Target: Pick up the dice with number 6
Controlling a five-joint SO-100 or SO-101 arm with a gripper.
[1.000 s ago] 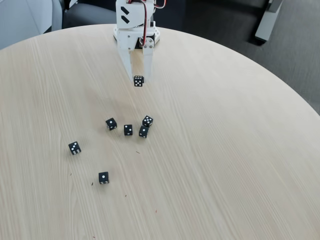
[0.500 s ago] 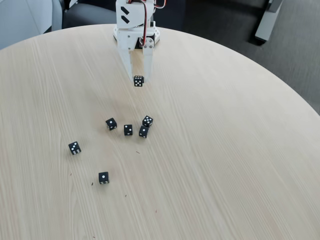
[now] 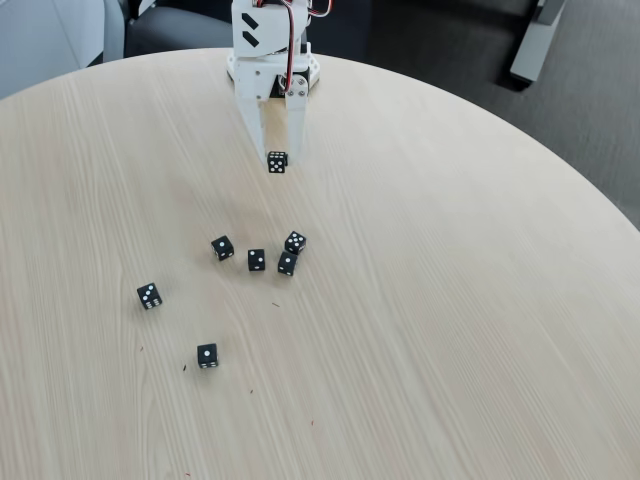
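- Near the top centre of the frame, a white robot arm (image 3: 268, 50) reaches down over a round, pale wood worktop (image 3: 450, 300).
- Its pincer (image 3: 277, 160) points toward the viewer, the two white fingers (image 3: 254, 125) standing a narrow way apart — about the width of one die.
- Between the fingertips sits the dice with number 6 (image 3: 277, 161), a small black cube with white pips; the face toward the camera is crowded with pips, though the exact count is hard to read.
- Both fingers appear to press on the die's sides, so the pincer looks closed onto it; whether the die is lifted off the worktop or resting on it cannot be told.
- Below, around the middle of the frame, four more black dice form a loose cluster (image 3: 258, 254) — two of them at the right end nearly touch.
- Further toward the lower left lies a die with several pips (image 3: 149, 295), and below it a die showing one pip (image 3: 207, 355), both well apart from the cluster.
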